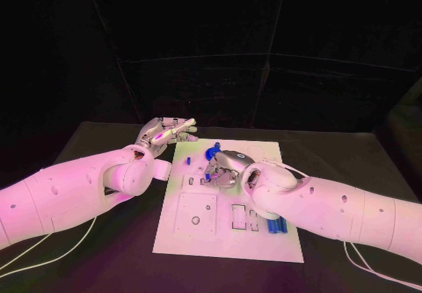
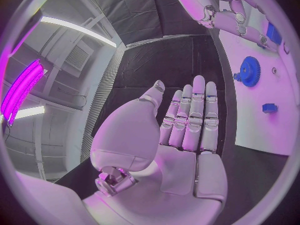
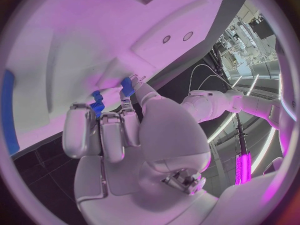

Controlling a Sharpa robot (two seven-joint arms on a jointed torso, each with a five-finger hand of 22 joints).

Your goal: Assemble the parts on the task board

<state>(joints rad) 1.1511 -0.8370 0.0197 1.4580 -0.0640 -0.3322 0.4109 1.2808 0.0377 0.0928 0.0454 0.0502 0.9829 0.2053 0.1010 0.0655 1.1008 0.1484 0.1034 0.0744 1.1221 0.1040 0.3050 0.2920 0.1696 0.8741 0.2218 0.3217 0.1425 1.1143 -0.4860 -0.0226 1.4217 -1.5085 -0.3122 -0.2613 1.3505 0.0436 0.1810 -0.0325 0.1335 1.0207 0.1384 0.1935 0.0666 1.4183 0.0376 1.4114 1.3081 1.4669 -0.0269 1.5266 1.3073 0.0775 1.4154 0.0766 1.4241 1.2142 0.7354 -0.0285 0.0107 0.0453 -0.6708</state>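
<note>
On the left, the left hand (image 1: 164, 131) hovers over the black bench (image 1: 105, 244) just beyond the far left corner of the task board (image 1: 224, 241); its palm is flat, the fingers (image 2: 195, 116) lie straight and side by side with the thumb set a little apart, and it holds nothing. The white board lies in the middle of the bench, its long side running from near to far. Near its far edge sits a blue gear (image 1: 214, 149), which the left wrist view shows flat on the plate (image 2: 250, 71), with a small blue peg (image 1: 187, 161) standing to its left and nearer. Just right of the gear, the right hand (image 1: 227, 168) is bent down over the far middle of the board, its fingers curled together with the tips well above the surface; small blue parts (image 3: 97, 105) show at its fingertips, pinched between thumb and fingers. Farther right and nearer, a group of blue bars (image 1: 277, 226) lies by the board's right edge, beside rectangular slots.
</note>
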